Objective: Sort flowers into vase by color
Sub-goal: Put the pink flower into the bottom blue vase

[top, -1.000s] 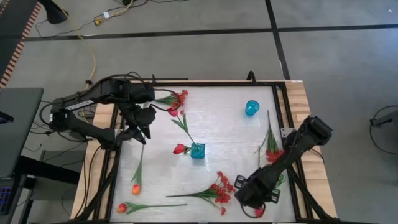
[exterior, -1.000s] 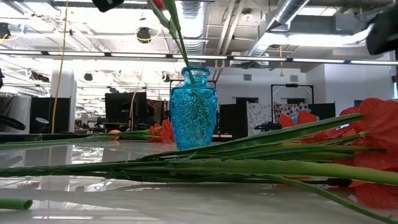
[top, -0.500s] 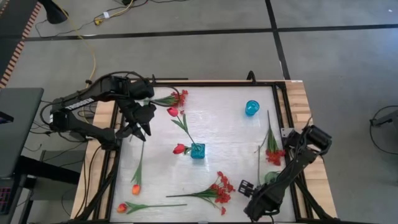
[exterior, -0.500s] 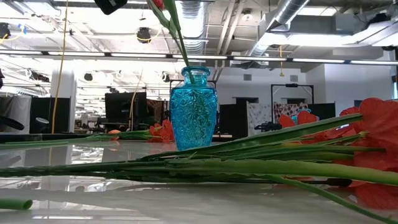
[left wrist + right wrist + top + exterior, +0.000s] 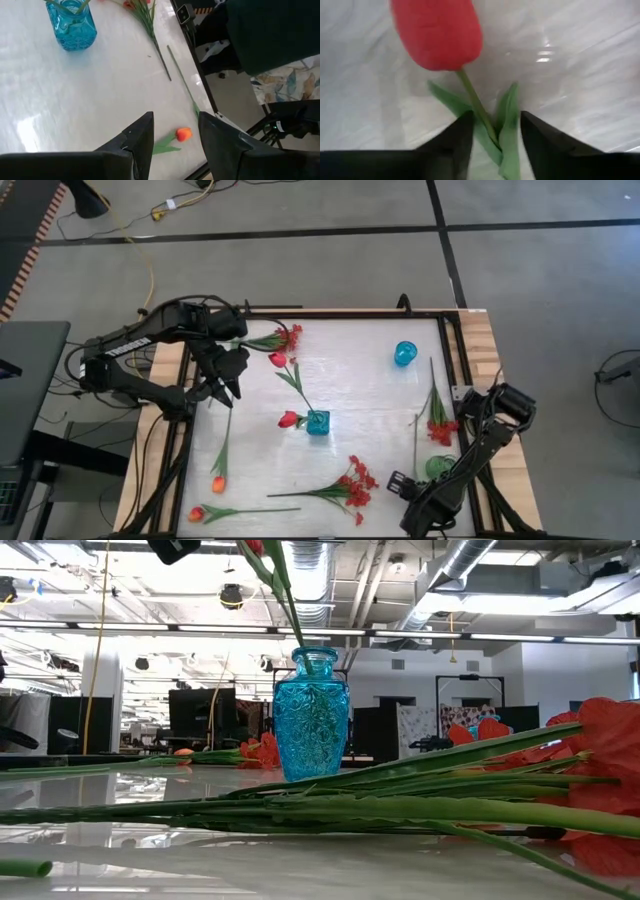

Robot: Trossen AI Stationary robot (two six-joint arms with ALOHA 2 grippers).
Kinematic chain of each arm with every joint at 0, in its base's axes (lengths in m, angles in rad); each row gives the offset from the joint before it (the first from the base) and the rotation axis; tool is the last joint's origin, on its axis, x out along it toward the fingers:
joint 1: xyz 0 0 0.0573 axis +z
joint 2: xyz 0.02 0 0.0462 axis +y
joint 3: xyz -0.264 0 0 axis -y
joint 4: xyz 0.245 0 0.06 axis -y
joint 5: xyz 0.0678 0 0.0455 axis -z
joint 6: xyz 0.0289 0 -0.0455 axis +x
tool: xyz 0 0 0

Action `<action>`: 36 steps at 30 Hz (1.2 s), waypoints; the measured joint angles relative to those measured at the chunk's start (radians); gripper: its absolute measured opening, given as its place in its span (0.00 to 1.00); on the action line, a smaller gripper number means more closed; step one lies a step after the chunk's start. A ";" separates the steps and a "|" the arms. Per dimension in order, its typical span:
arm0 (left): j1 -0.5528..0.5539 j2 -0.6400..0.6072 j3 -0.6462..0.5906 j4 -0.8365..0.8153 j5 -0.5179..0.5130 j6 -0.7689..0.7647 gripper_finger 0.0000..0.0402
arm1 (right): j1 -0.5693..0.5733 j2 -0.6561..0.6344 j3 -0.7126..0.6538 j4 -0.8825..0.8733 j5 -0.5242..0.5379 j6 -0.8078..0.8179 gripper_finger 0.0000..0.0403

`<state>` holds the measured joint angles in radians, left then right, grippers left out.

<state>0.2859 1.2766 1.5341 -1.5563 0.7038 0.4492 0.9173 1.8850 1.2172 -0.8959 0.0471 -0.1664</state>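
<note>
White and glossy, the table [image 5: 365, 395] carries scattered flowers and two blue vases. One vase [image 5: 318, 422] at the centre holds a red tulip [image 5: 289, 419]; a second vase [image 5: 404, 353] stands far right. At the near right edge the right hand [image 5: 491, 131] is low over a red tulip [image 5: 436, 31], fingers parted around its stem. Far left, the left hand [image 5: 175, 142] hovers open and empty above an orange tulip [image 5: 183, 133].

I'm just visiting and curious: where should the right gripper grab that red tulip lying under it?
Probably the thin stem just below the red tulip bud, coming straight down. The right gripper is open with its fingers either side of the stem, which lies flat.
</note>
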 joint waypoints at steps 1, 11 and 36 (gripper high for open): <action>0.000 0.000 0.000 -0.001 0.000 -0.003 0.35 | 0.000 0.000 0.010 -0.003 0.005 0.000 0.37; 0.000 -0.002 0.000 -0.002 0.044 -0.001 0.35 | -0.001 -0.001 0.157 -0.172 0.086 -0.037 0.08; 0.000 -0.096 -0.001 0.011 0.044 -0.019 0.35 | -0.118 -0.001 0.218 -0.226 -0.142 -0.046 0.72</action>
<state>0.2859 1.1803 1.5333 -1.5450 0.7477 0.4305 0.7994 1.8837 1.4353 -1.1218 -0.0950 -0.2125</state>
